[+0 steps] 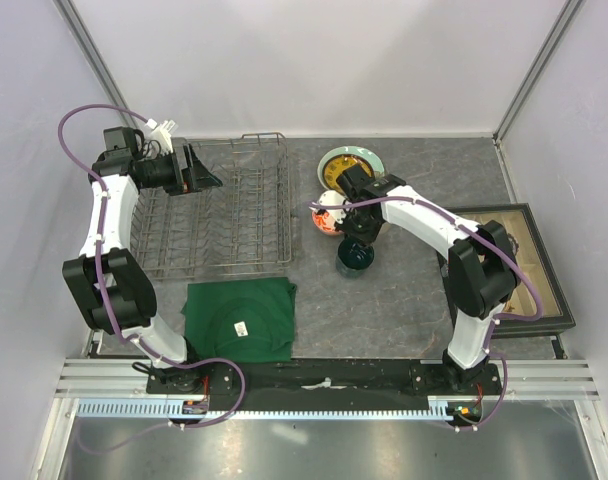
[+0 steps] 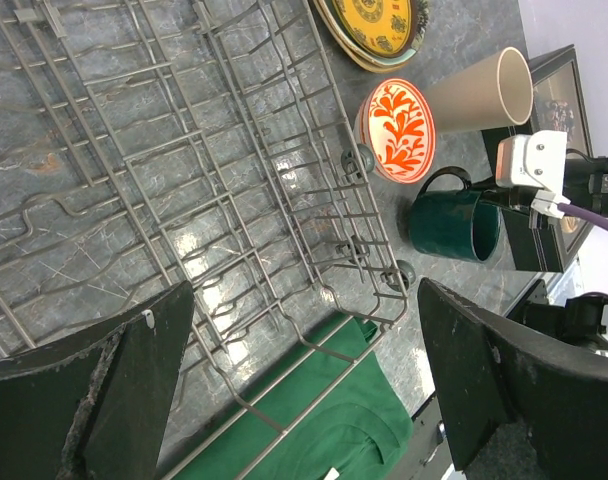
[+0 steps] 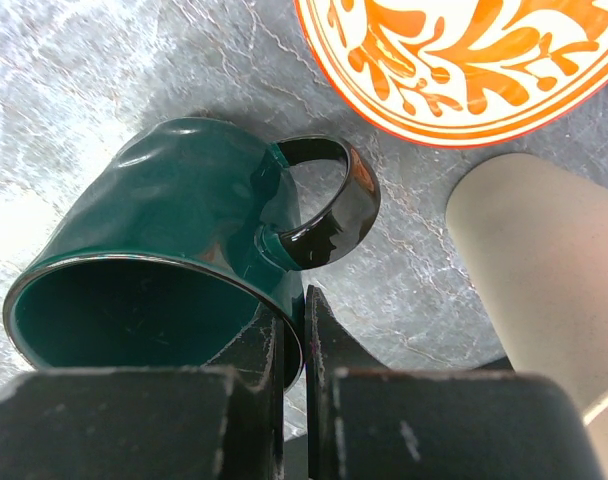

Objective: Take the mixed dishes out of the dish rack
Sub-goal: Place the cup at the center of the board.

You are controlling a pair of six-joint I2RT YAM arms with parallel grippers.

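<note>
At approx. 3 o'clock of the dish rack (image 1: 219, 215), the dark green mug (image 1: 354, 262), glossy w/ loop handle, is half hidden under the right gripper (image 3: 305, 320), rim pinched; left gripper (image 2: 304, 345) is held spread.

Dark green mug (image 3: 154, 220), red-and-white leaf-patterned bowl (image 2: 397, 130), beige cup (image 2: 479, 95), grey rack (image 2: 234, 180)

We are looking at a grey marbled tabletop (image 1: 404, 300), which is catching bright glare (image 2: 199, 245) in the left wrist view. Plain white walls (image 1: 314, 60) are enclosing it at the back and both sides, metal posts (image 1: 94, 55) are running up the corners, and a slotted aluminium rail (image 1: 324, 408) is edging the near side.
</note>
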